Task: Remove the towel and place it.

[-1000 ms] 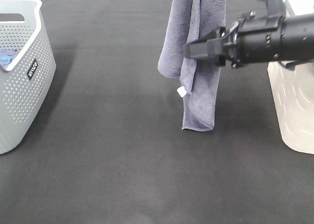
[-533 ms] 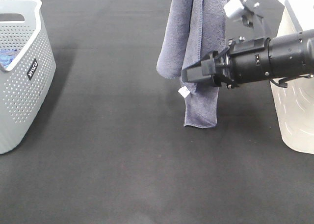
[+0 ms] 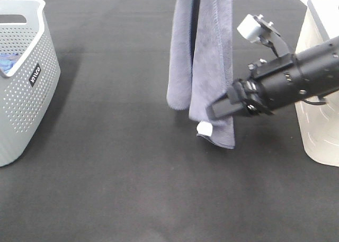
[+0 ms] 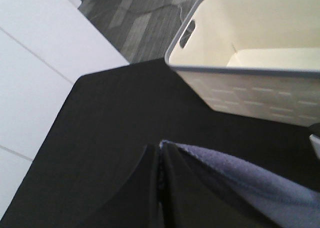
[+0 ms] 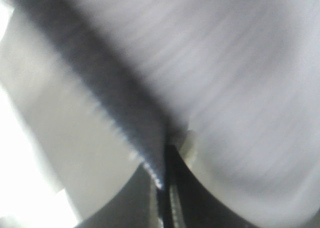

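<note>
The towel (image 3: 204, 67) hangs; right claw (image 3: 211, 112) grips its lower part.

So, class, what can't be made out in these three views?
Exterior high view: the upper edge cuts off the top of the greyish-lavender microfibre towel and the left hand.
Same view: wall of the grey perforated plastic basket hides most contents.
Right wrist view: the towel against the lens blurs everything.

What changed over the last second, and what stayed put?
The right gripper slid down the hanging towel from mid-height to near its tagged lower end, tilting downward; the towel shifted slightly left. The left gripper is shut on the towel's edge. The grey basket and white basket did not move.
</note>
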Controlling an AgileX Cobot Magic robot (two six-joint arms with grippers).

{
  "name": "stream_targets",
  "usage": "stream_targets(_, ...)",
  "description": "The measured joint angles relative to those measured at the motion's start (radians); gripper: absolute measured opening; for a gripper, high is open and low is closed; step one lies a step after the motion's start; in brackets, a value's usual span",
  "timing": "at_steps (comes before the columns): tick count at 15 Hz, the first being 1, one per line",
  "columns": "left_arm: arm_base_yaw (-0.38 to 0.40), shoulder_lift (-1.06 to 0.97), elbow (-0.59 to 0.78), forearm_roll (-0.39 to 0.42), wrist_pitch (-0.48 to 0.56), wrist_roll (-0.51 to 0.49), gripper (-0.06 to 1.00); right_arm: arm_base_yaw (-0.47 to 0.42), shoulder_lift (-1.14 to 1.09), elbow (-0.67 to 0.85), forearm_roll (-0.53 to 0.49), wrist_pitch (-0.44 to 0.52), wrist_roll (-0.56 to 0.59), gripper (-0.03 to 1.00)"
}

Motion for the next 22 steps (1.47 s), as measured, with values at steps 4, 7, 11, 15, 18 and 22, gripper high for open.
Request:
stream_targets(4,0.000,0.000,0.000,0.312,0.196,-0.290,0.00,0.000,-0.077,-0.135,-0.382,0.243,0.373,0.00)
stream_targets(7,0.000,0.000,0.000,0.396,0.388,-0.405,0.00,0.000,-0.109,-0.315,-0.623,0.353,0.571,0.00)
stream_targets(11,0.000,0.000,0.000,0.419,0.488,-0.502,0.00,0.000,-0.113,-0.511,-0.832,0.383,0.622,0.00)
stream_targets(15,0.050,0.003,0.000,0.509,0.330,-0.675,0.00,0.000,-0.108,-0.555,-0.890,0.159,0.588,0.00)
stream_targets(18,0.135,0.049,0.000,0.520,0.185,-0.729,0.00,0.000,-0.029,-0.615,-0.897,-0.053,0.504,0.00)
stream_targets(22,0.177,0.147,0.000,0.610,-0.156,-0.740,0.00,0.000,0.215,-0.850,-0.898,-0.137,0.469,0.00)
